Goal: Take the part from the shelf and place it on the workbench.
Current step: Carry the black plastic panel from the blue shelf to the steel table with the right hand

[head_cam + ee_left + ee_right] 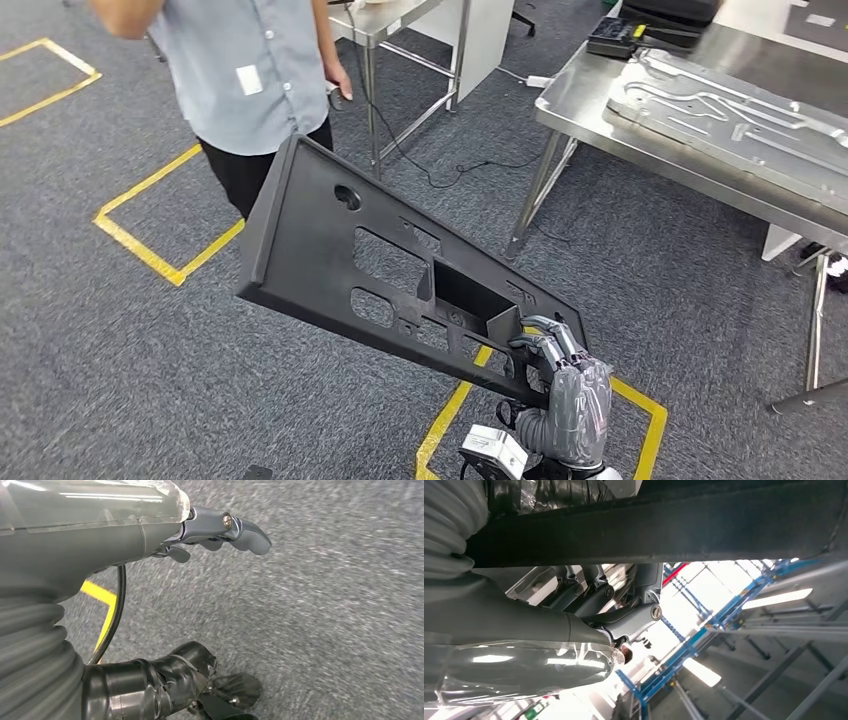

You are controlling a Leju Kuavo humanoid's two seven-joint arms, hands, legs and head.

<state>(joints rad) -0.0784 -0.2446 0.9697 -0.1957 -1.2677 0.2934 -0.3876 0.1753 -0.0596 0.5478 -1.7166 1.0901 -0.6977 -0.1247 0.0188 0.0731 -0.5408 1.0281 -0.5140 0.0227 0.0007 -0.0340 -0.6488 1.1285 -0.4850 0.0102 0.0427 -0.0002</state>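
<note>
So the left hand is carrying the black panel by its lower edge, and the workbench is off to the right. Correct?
Not quite: the head view shows the right hand gripping the black panel by its lower edge. The workbench is off to the right, as you said.

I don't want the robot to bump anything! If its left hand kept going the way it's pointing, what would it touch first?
Probably just the grey carpet. The left hand hangs empty, fingers pointing across the floor, and nothing lies ahead of them as far as the left wrist view shows, though depth is hard to judge.
</note>
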